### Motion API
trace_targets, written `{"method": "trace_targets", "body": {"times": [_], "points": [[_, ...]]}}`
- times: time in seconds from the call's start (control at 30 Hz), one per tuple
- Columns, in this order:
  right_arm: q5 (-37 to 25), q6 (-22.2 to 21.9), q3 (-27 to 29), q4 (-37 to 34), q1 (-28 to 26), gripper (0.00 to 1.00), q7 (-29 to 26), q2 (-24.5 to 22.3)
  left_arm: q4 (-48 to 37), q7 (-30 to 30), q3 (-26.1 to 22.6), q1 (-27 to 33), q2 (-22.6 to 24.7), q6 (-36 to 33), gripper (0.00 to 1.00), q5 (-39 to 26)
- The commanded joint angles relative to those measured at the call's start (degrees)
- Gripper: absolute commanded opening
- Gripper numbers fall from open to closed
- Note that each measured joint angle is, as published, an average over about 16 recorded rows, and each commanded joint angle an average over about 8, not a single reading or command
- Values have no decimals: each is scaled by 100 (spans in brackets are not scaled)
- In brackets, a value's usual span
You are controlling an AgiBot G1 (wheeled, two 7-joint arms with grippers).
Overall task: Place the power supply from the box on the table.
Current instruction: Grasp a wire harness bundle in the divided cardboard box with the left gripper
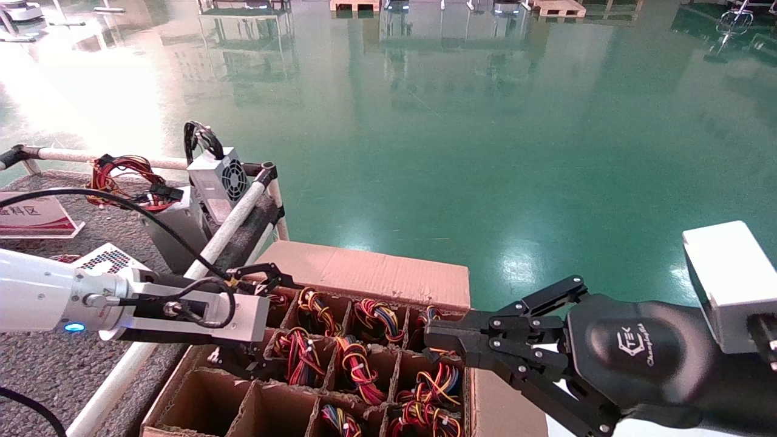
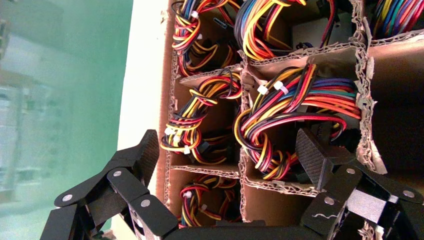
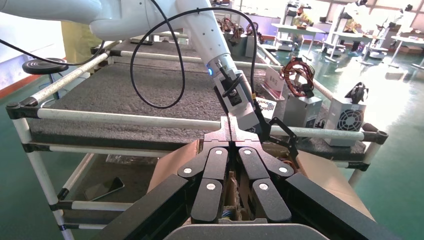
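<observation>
The brown box (image 1: 376,273) lies beside the table (image 1: 36,364), and its cardboard cells hold power supplies, of which mostly the red, yellow and black wire bundles (image 1: 358,364) show. My left gripper (image 1: 270,321) hovers open over the box's far-left cells. In the left wrist view that gripper (image 2: 230,157) straddles a cardboard divider. One finger (image 2: 315,155) is beside a thick wire bundle (image 2: 295,110), and the other finger (image 2: 145,155) is over the box's outer wall. It holds nothing. My right gripper (image 1: 437,337) is shut and empty over the box's right edge; in its own view the right gripper (image 3: 230,132) has its fingers pressed together.
On the table stand a fan-grille unit (image 1: 218,179), a silver unit with red wires (image 1: 176,227) and a perforated unit (image 1: 112,261). A white pipe rail (image 1: 224,224) runs between table and box. Green floor (image 1: 485,152) lies beyond. A folded flap (image 3: 325,175) stands beside the box.
</observation>
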State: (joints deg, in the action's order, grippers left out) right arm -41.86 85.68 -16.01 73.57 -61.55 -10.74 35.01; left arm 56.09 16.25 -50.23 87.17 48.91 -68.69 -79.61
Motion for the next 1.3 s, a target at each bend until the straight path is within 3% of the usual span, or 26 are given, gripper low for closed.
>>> {"method": "trace_targets", "body": {"times": [0.03, 1.3], "points": [[0, 0, 0, 0, 0, 0, 0, 0, -11, 9, 4, -9, 0, 0, 0, 8], [0, 0, 0, 0, 0, 0, 0, 0, -13, -29, 53, -136, -100, -27, 0, 126]]}}
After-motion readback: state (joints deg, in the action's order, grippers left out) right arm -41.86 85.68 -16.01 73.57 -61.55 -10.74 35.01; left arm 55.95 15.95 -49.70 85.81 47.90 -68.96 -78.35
